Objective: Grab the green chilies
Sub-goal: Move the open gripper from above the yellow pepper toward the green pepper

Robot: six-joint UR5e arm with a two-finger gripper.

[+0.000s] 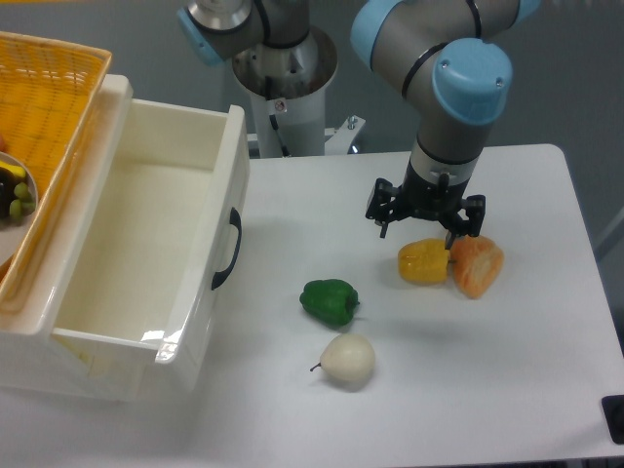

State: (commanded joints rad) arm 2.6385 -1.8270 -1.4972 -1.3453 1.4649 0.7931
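The gripper (426,222) is hanging well above the table (526,380), fingers pointing down, directly over the yellow pepper (423,262) and the orange-coloured fruit (476,264) touching it. Its fingers are standing spread, grasping nothing. The green chilies (330,301), a single glossy dark-green pepper-shaped toy, are lying loose on the table, below and to the left of the gripper in the picture, well apart from it, nearer the camera. Nothing is resting against them, so, as I judge it, a grasp from above is unobstructed. Just beyond them from the gripper, nearer still to the camera, a whitish pear (348,361) is lying on its side, stem outward.

Far to the gripper's left in the picture, an open white drawer (146,253) is standing pulled out, apparently holding nothing. An orange basket (44,107) is sitting on the unit behind it.

Judgement: the gripper is not yet positioned over its target; it is needing to travel across and descend.

Limits of view: the fingertips are reading dark against the pepper, so exact opening width is hard to make out. The basket is cut off at the frame edge, its contents only partly visible.
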